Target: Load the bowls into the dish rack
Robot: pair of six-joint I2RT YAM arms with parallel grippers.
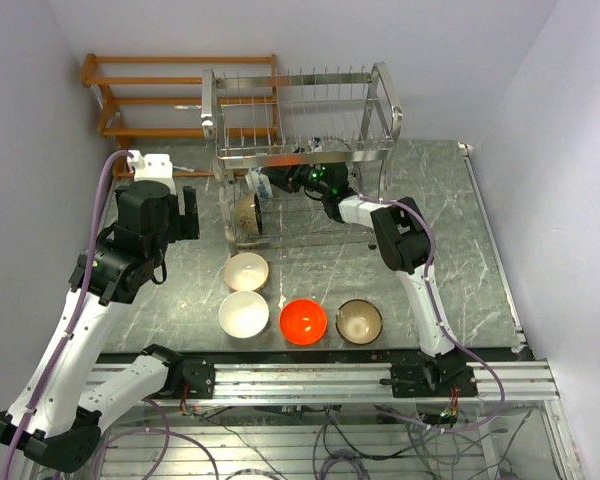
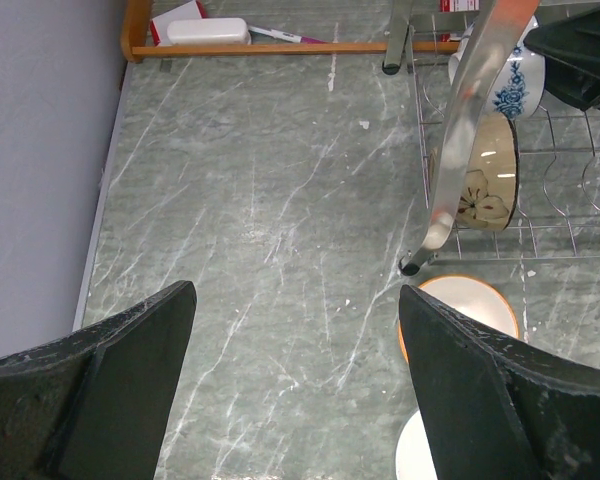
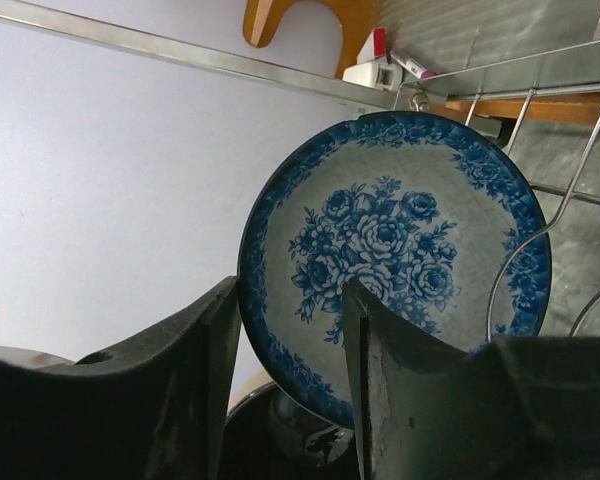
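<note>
Open table (image 1: pixel 470 230) R of rack (image 1: pixel 300 155) and L of it, ahead of L gripper (image 2: pixel 298 295). Inside lower tier, wires and blue bowl (image 3: pixel 400 250) hem in R gripper (image 3: pixel 290 290). 4 bowls (image 1: pixel 303 321) on the near-centre table block a low approach from the front.

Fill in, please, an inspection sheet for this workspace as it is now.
Surface: grey marbled table, no spills seen.
Job's things: blue-and-white bowl and a second bowl on edge in the dish rack; cream-tan bowl, white bowl, red-orange bowl, olive-brown bowl on the table.
Clutter: white box on the orange shelf.
Grippers: left gripper open, empty; right gripper open astride the blue-and-white bowl's rim.
Cables: purple cable along left arm; loose wires below the front rail.
Surroundings: plain walls.
</note>
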